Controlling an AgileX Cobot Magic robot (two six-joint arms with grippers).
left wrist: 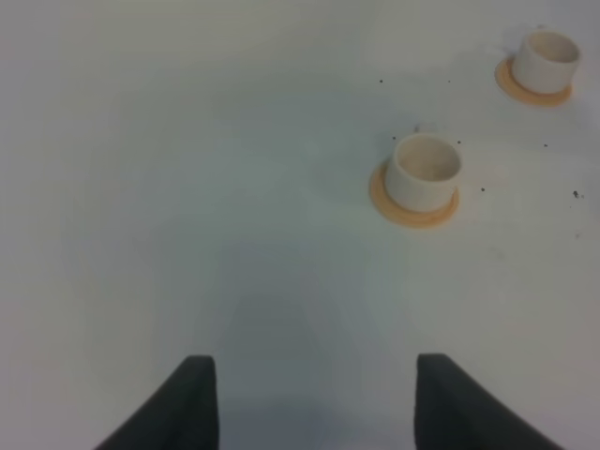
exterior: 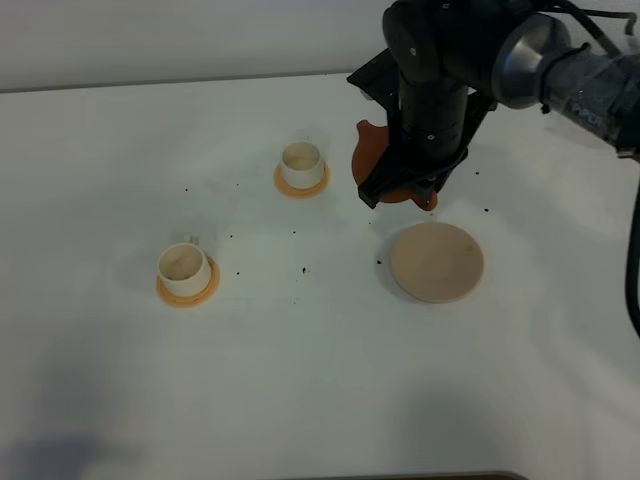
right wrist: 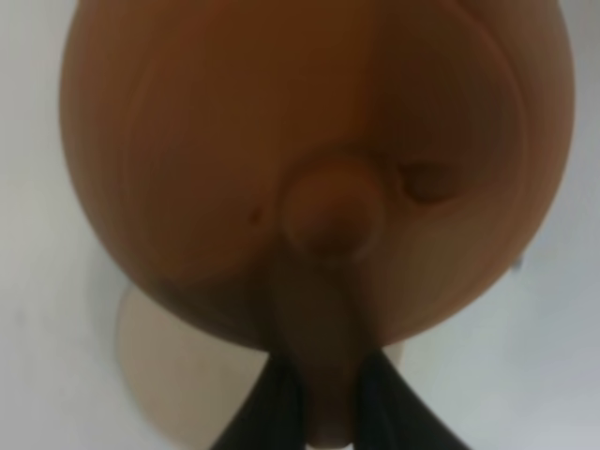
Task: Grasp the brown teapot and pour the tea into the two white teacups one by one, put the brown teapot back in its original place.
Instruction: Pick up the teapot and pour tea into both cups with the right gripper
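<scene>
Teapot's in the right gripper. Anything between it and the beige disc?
Nothing visible. The brown teapot, held by the right gripper, hangs just beyond the beige disc, whose top is bare. Both teacups sit well aside; only tiny dark specks dot the table.

Most of the brown teapot (exterior: 365, 152) behind the right arm (exterior: 432, 100), blurred in the wrist view.

At the upper right of the overhead frame, the right arm (exterior: 440, 45) is bulky matte black, with a silver-grey cylindrical joint (exterior: 530, 55), a mottled grey link (exterior: 600, 88) beyond it and a black cable (exterior: 632, 270) down the right edge. The left gripper (left wrist: 314, 403) shows two dark grey, wedge-shaped fingers (left wrist: 192, 403).
</scene>
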